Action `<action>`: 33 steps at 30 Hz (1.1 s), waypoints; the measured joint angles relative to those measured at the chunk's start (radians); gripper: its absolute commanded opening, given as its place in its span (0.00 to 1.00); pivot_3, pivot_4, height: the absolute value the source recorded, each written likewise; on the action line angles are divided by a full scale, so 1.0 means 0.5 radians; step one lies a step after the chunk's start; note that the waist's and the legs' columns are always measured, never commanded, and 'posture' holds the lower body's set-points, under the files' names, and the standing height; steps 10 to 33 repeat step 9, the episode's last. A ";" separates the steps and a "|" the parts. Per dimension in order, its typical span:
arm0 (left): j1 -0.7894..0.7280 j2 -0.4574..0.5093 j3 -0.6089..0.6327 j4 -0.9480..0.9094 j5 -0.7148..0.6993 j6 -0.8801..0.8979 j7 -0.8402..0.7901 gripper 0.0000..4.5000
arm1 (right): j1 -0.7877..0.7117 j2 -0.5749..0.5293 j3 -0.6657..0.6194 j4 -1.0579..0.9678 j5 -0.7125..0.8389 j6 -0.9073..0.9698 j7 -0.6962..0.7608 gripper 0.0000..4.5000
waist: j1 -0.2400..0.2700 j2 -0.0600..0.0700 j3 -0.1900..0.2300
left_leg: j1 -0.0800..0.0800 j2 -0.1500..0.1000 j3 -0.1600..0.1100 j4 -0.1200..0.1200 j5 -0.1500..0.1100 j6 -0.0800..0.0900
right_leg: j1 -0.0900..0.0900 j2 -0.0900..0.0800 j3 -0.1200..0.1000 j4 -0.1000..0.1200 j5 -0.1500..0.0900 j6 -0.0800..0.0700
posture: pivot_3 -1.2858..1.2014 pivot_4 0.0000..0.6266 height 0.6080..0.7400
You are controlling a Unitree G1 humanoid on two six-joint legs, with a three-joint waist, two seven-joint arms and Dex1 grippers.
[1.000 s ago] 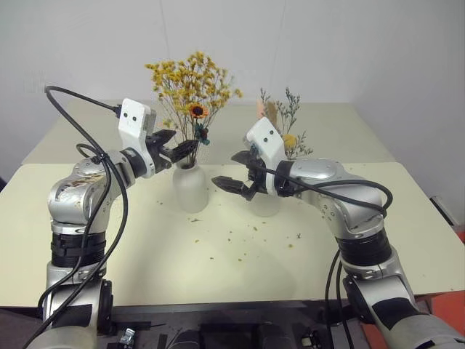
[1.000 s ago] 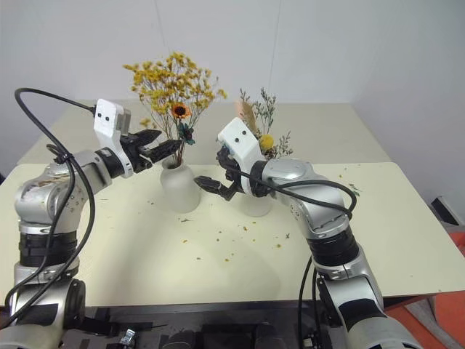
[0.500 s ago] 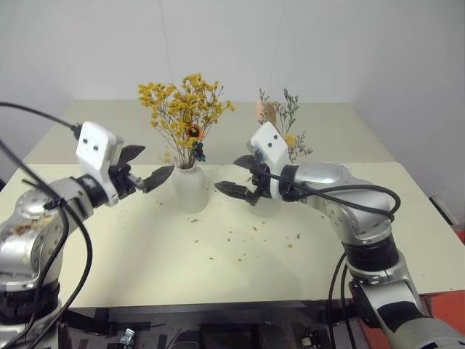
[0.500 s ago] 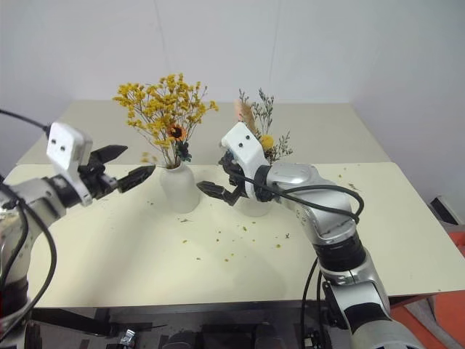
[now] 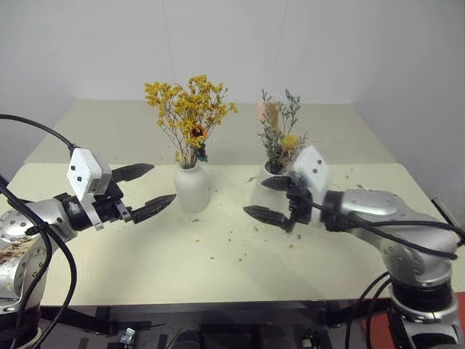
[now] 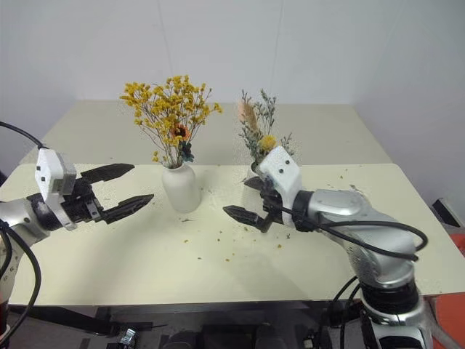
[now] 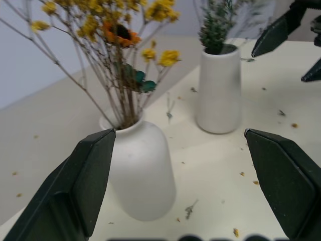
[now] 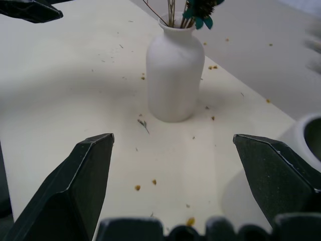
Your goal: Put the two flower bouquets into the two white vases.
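The left gripper (image 5: pixel 145 190) stood wide open and held nothing; its two black fingers pointed almost level toward the round-bodied vase (image 5: pixel 192 187), which stood just beyond the fingertips and apart from them. One second earlier this gripper was up at the neck of that vase, among the stems of the yellow-orange bouquet (image 5: pixel 190 116); since then it had drawn back toward the robot and a little lower, and the bouquet stayed upright in the vase without support. The right gripper (image 5: pixel 270 198) was also wide open and empty. Earlier it was in front of the cylinder vase (image 7: pixel 219 89); now it had moved back and out to the robot's right, so that this vase was behind and just beside it, partly hidden by the white wrist housing in the head views. The grey-green sprig bunch (image 5: pixel 280 134) with its yellow ball flower rose from the mouth of that vase, above and behind the right gripper. I judged that both bouquets were already placed and released, so the task looked finished and the arms were only withdrawing. The left forearm lay low over the table (image 5: pixel 218 269), bent at the elbow, its wrist turned inward; the right forearm reached in from the right side, its gripper tipped slightly down. Small crumbs of dried petals lay on the table between the two grippers.
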 measured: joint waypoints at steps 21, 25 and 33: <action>-0.044 0.066 -0.192 0.223 0.018 -0.272 -0.403 1.00 | 0.240 -0.230 -0.206 -0.001 0.062 -0.013 0.006 1.00 | -0.001 0.000 0.000 | 0.000 0.001 0.001 0.000 0.000 0.000 | 0.000 0.000 0.001 0.000 -0.002 0.000 | 0.52 0.24 1.00; -0.044 0.066 -0.192 0.223 0.018 -0.272 -0.403 1.00 | 0.240 -0.230 -0.206 -0.001 0.062 -0.013 0.006 1.00 | -0.001 0.000 0.000 | 0.000 0.001 0.001 0.000 0.000 0.000 | 0.000 0.000 0.001 0.000 -0.002 0.000 | 0.52 0.24 1.00; -0.044 0.066 -0.192 0.223 0.018 -0.272 -0.403 1.00 | 0.240 -0.230 -0.206 -0.001 0.062 -0.013 0.006 1.00 | -0.001 0.000 0.000 | 0.000 0.001 0.001 0.000 0.000 0.000 | 0.000 0.000 0.001 0.000 -0.002 0.000 | 0.52 0.24 1.00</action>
